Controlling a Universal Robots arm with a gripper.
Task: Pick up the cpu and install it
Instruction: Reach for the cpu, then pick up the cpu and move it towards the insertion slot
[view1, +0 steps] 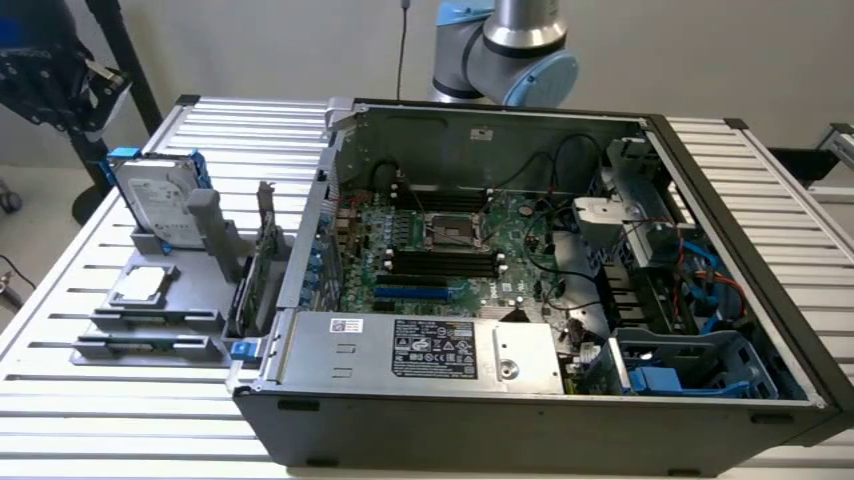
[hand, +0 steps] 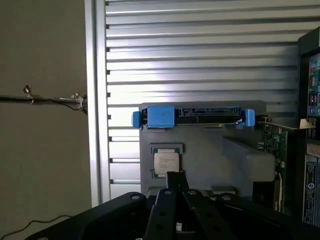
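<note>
The pincer (hand: 174, 178) is clenched on nothing, its tip well above the tabletop, clear of the one cpu (hand: 166, 162). The cpu lies flat in a grey tray (hand: 210, 146) beside one hard drive (hand: 205, 114) on the tabletop (hand: 200, 50). One open case (view1: 534, 432) stands just beside the tray.

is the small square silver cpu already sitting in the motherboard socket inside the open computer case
No, the silver cpu lies on the grey holder outside the computer case.

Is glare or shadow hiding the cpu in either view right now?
Wrist view: strong glare on the table slats, cpu evenly lit, gripper dark in front of it. Exterior view: cpu well lit and unshadowed; case interior dimmer.
</note>
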